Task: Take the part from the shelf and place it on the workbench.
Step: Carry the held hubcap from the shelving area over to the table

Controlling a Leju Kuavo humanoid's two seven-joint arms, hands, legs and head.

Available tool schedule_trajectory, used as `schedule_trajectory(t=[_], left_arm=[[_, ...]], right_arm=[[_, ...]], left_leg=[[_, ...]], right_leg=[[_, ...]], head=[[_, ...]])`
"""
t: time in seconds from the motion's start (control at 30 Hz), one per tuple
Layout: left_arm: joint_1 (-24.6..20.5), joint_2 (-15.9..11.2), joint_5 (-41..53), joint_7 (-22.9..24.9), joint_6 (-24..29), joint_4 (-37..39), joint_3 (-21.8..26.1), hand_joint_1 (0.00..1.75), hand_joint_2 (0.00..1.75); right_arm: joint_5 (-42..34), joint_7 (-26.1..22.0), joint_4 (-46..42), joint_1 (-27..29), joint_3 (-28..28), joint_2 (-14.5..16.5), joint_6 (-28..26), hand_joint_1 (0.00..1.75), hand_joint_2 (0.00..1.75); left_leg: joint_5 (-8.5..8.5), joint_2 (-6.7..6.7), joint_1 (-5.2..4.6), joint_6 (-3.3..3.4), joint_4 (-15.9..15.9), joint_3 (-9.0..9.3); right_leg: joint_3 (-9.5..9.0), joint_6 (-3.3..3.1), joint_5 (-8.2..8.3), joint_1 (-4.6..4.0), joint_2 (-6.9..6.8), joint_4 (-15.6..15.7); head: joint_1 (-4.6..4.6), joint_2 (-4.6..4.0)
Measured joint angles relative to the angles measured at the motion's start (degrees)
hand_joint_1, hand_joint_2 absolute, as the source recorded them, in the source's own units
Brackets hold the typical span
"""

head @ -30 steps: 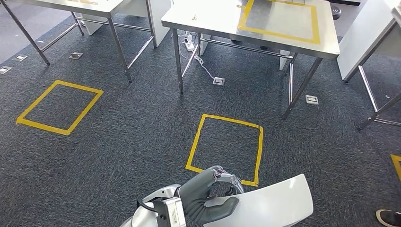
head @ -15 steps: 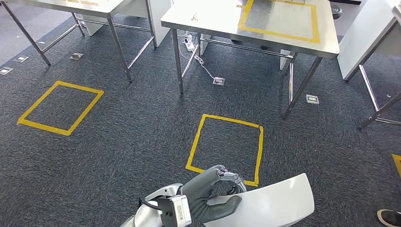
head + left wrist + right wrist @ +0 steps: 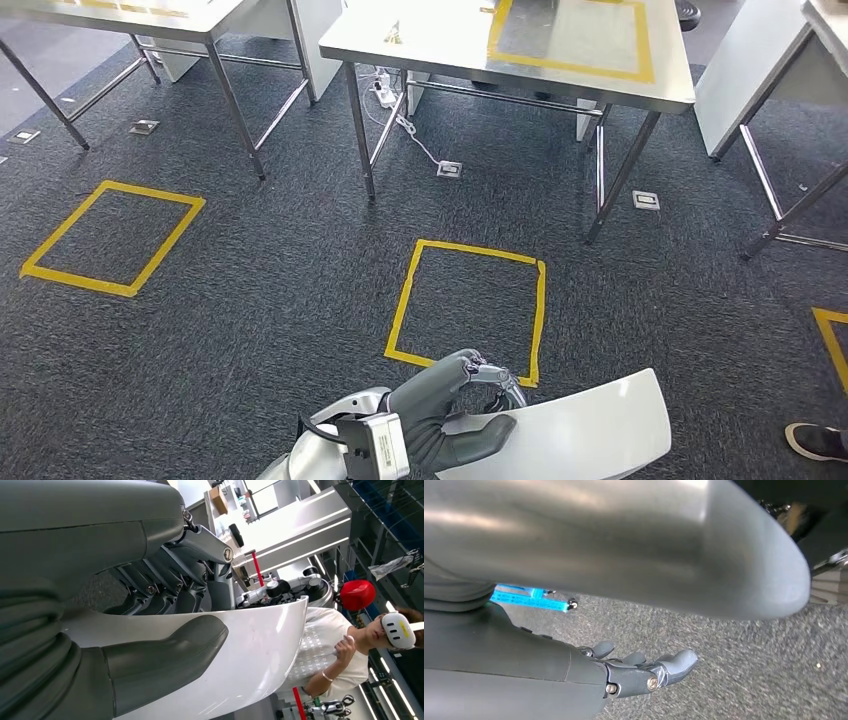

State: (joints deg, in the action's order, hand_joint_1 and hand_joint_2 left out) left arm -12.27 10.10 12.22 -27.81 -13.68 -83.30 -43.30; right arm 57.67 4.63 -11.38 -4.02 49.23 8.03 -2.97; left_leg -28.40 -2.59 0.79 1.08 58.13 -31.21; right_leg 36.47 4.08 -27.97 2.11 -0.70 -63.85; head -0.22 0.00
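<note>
White curved part [image 3: 575,430] sits in the left robot hand [image 3: 450,415], thumb pressed across its upper face and the fingers [image 3: 490,378] hooked over its far edge, carried low above the carpet [image 3: 250,300]. The right robot hand [image 3: 644,672] hangs over the carpet, fingers apart, grasping nothing. A steel table [image 3: 440,40] stands well ahead.

Glossy white plastic part [image 3: 585,430], brushed steel workbench [image 3: 440,40] (yellow-taped), rough dark carpet [image 3: 250,290]

Bright, even overhead light — glare on steel tabletop [image 3: 440,35]; wrist views blurred up close.
</note>
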Motion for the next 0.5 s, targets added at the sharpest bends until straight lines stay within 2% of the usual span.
schedule_trajectory(t=[0.07, 0.17, 0.23, 0.27, 0.33, 0.37, 0.4, 0.43, 0.5], left_arm=[[-0.04, 0.06, 0.01, -0.01, 0.0, -0.02, 0.0, 1.75, 1.75], [-0.12, 0.14, 0.02, -0.01, 0.01, -0.05, 0.0, 1.75, 1.75], [-0.18, 0.2, 0.02, -0.02, 0.01, -0.1, 0.0, 1.75, 1.75], [-0.19, 0.2, 0.02, -0.02, 0.0, -0.1, 0.0, 1.75, 1.75], [-0.17, 0.09, 0.02, -0.02, 0.0, 0.03, 0.0, 1.75, 1.75], [-0.15, 0.03, 0.02, -0.02, 0.0, 0.14, 0.0, 1.75, 1.75], [-0.14, -0.02, 0.02, -0.02, 0.0, 0.24, 0.0, 1.75, 1.75], [-0.14, -0.04, 0.02, -0.02, 0.0, 0.31, 0.0, 1.75, 1.75], [-0.17, -0.05, 0.02, -0.02, 0.0, 0.34, 0.0, 1.75, 1.75]], right_arm=[[-0.03, 0.0, -0.01, -0.09, 0.02, 0.09, -0.01, 0.0, 0.0], [-0.06, 0.0, -0.03, -0.08, 0.08, 0.14, -0.01, 0.0, 0.0], [-0.06, 0.0, -0.03, -0.08, 0.2, 0.14, -0.01, 0.0, 0.0], [-0.06, 0.0, -0.03, -0.1, 0.27, 0.14, -0.01, 0.0, 0.0], [-0.06, 0.02, -0.03, -0.14, 0.42, 0.14, -0.01, 0.0, 0.0], [-0.06, 0.04, -0.03, -0.11, 0.47, 0.14, -0.01, 0.0, 0.0], [-0.06, 0.06, -0.03, -0.07, 0.5, 0.14, 0.0, 0.0, 0.0], [-0.06, 0.08, -0.03, -0.05, 0.51, 0.14, 0.0, 0.0, 0.0], [-0.04, 0.07, -0.03, -0.05, 0.51, 0.15, 0.0, 0.0, 0.0]], left_leg=[[-0.74, -0.31, -0.2, -1.03, 0.9, -0.16], [-1.09, -0.69, -0.22, -2.1, 0.97, 0.04], [-2.54, 0.09, 0.07, -2.67, 2.83, -0.61], [-4.18, 0.81, 0.15, -2.86, 5.5, -1.75], [-7.95, 1.89, 0.15, -2.95, 13.08, -5.22], [-8.88, 2.07, 0.14, -2.89, 15.99, -6.62], [-8.68, 2.15, 0.13, -2.74, 17.0, -7.15], [-7.36, 2.24, 0.12, -2.5, 15.7, -6.57], [-3.47, 3.1, 0.07, -1.85, 8.29, -3.09]], right_leg=[[-2.23, -0.62, 1.06, -0.06, -0.87, 4.19], [-1.96, -2.18, 0.88, -0.22, -0.28, 4.25], [-1.89, -2.97, 1.04, -0.16, 0.16, 4.34], [-1.86, -3.27, 1.11, -0.14, 0.38, 4.39], [-1.71, -3.6, 1.14, -0.32, 0.93, 4.38], [-1.65, -3.66, 1.16, -0.43, 1.27, 4.37], [-1.62, -3.67, 1.18, -0.53, 1.65, 4.36], [-1.62, -3.64, 1.22, -0.6, 2.09, 4.36], [-1.67, -3.43, 1.35, -0.65, 3.01, 4.34]], head=[[0.12, 0.0], [-0.1, 0.0], [-0.23, 0.0], [-0.34, 0.0], [-0.57, 0.0], [-0.62, 0.0], [-0.66, 0.0], [-0.67, 0.0], [-0.73, 0.0]])
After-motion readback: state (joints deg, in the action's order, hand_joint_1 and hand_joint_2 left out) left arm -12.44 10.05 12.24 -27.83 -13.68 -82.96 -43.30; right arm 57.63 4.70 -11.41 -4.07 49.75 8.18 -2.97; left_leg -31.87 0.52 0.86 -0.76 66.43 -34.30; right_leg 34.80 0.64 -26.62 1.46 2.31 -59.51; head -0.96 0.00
